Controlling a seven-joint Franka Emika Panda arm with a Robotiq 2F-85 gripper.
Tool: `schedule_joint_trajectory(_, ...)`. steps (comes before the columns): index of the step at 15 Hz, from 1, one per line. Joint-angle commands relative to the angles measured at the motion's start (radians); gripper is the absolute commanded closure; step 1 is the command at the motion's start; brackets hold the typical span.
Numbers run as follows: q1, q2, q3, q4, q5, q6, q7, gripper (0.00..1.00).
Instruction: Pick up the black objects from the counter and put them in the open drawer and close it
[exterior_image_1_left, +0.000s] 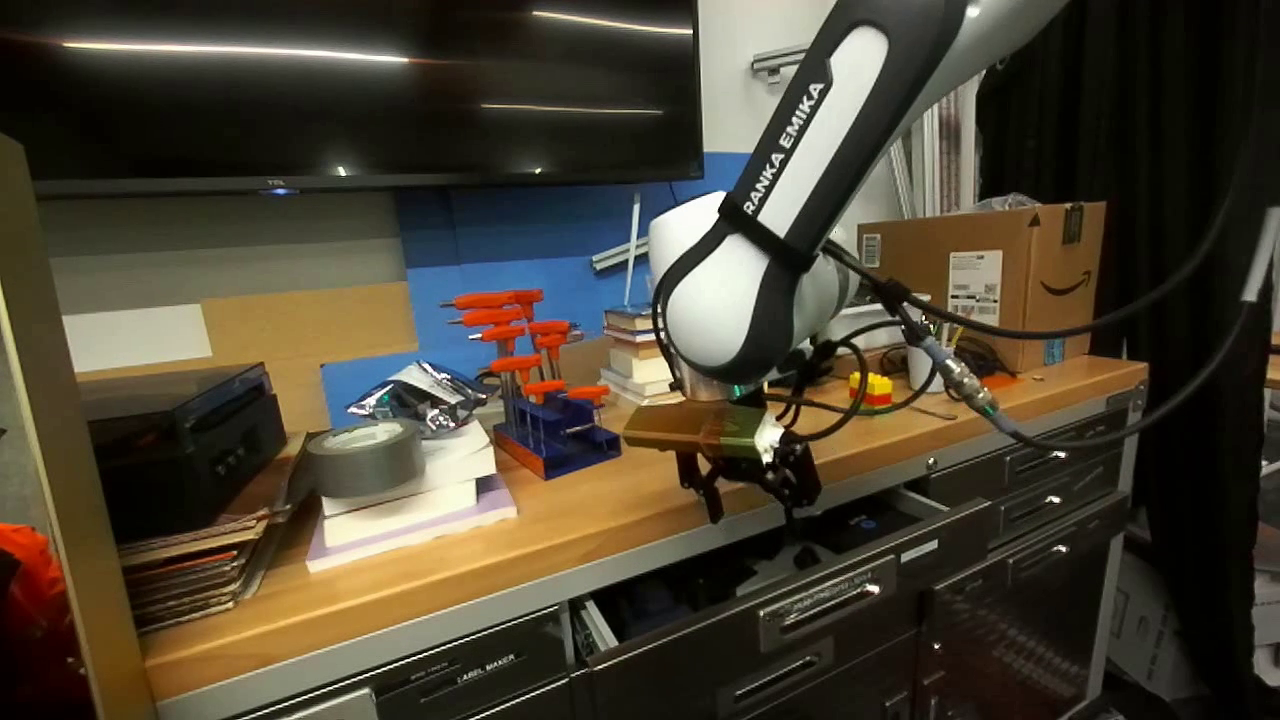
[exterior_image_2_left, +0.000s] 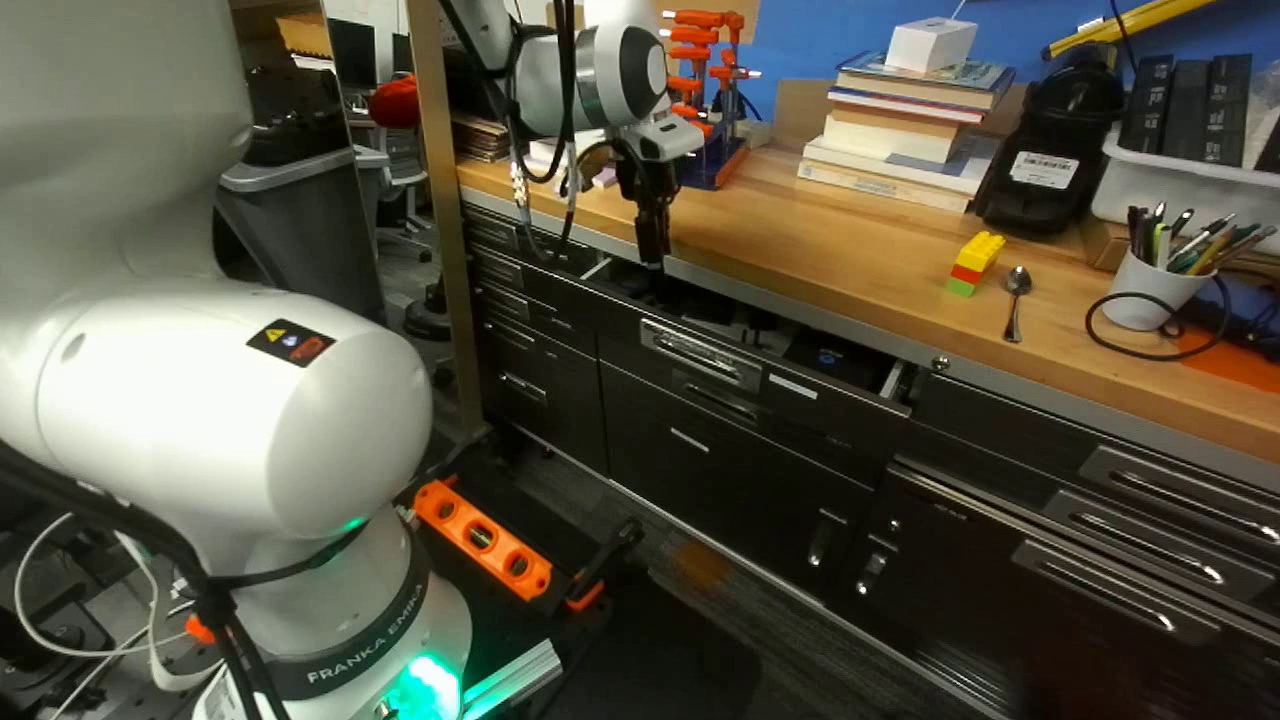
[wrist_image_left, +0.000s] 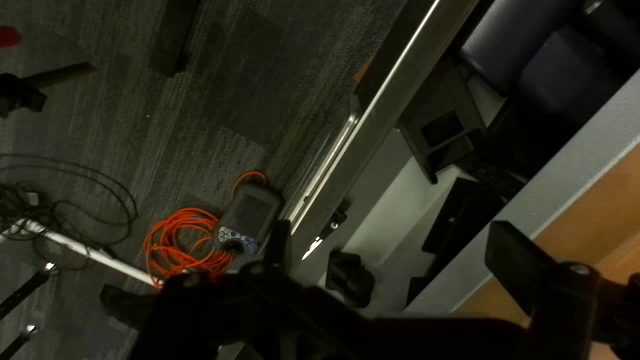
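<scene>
A lumpy black object (wrist_image_left: 350, 280) is lying inside the open drawer (exterior_image_1_left: 720, 635), toward its front wall in the wrist view; the second one I cannot pick out among the other dark items (wrist_image_left: 467, 117) there. Above the drawer the gripper (exterior_image_1_left: 757, 507) is hanging released, its fingers (wrist_image_left: 520, 280) standing apart. Also inside the drawer, at its right-hand end in both exterior views, a dark box (exterior_image_2_left: 855, 365) with a blue mark is resting. Behind and above the drawer the wooden counter (exterior_image_1_left: 570, 515) is stretching past both ends. On it, toward the drawer's left-hand end in both exterior views, red-handled hex keys (exterior_image_1_left: 515, 365) are standing in a blue rack (exterior_image_1_left: 590, 440). Toward the drawer's right-hand end, a block of toy bricks (exterior_image_2_left: 975, 262) is standing with a spoon (exterior_image_2_left: 1018, 280) lying beside it, and farther from the drawer a cup (exterior_image_2_left: 1150, 278) is holding pens (exterior_image_2_left: 1190, 240). Out past the drawer's front, in the wrist view, a coil of orange cable (wrist_image_left: 185, 245) is lying on the carpet (wrist_image_left: 215, 100), a dark handheld device (wrist_image_left: 250, 215) showing just beside it.
</scene>
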Motion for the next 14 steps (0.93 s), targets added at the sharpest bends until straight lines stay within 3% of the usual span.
schedule_joint_trajectory(1,-0.034,-0.063,0.057,0.031,-0.057,-0.243,0.069,0.0)
schedule_joint_trajectory(4,-0.071,-0.077,0.101,0.032,-0.036,-0.399,0.084,0.0)
schedule_joint_trajectory(7,-0.109,-0.068,0.127,0.016,-0.007,-0.469,0.085,0.0)
schedule_joint_trajectory(11,-0.156,-0.04,0.139,-0.028,0.059,-0.479,0.065,0.0)
schedule_joint_trajectory(14,-0.191,-0.018,0.137,-0.087,0.141,-0.422,0.05,0.0)
